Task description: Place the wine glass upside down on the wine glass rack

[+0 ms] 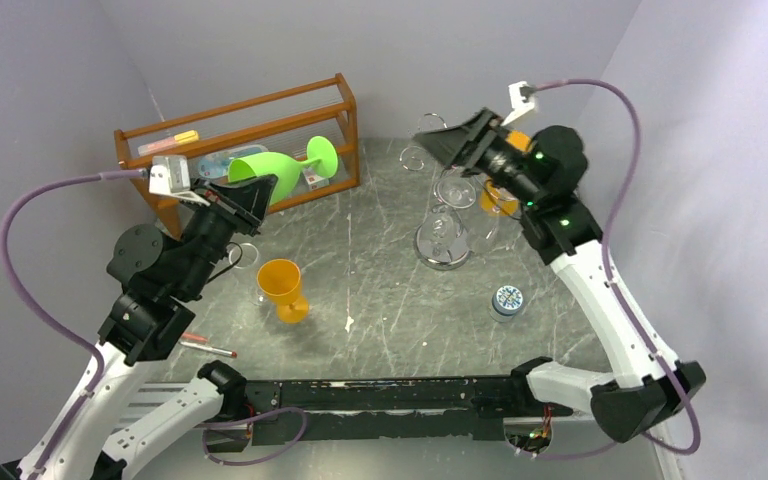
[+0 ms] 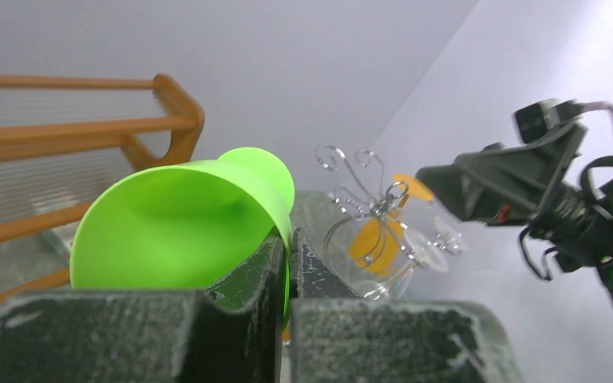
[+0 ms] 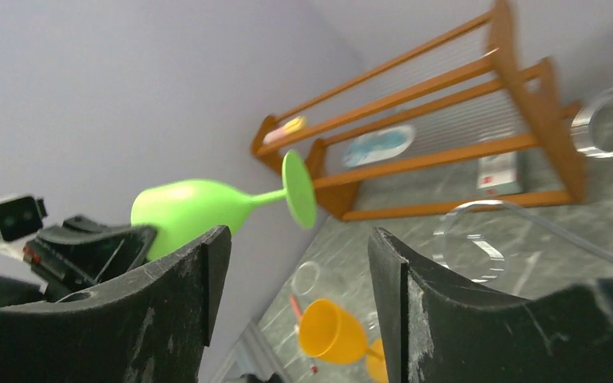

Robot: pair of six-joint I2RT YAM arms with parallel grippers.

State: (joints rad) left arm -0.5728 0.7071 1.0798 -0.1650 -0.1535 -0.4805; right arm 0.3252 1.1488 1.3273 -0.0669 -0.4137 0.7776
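The wooden shelf (image 1: 260, 110) stands close behind the raised glass, so a wide swing could clip the foot on it. The wine glass rack (image 1: 413, 157), well apart to the right, already carries clear glasses that a clumsy entry might jostle. The green wine glass (image 1: 285, 168) lies sideways in the air. The left gripper (image 1: 253, 195) is pinched tight on its rim alone, so it may pivot or slip. The right gripper (image 1: 440, 140) hangs wide and empty over the rack, in the way.

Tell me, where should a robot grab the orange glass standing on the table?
Probably by one wall of the bowl of the orange glass, coming from above. It stands upright with its mouth open upward, and its stem sits low under the wide bowl.
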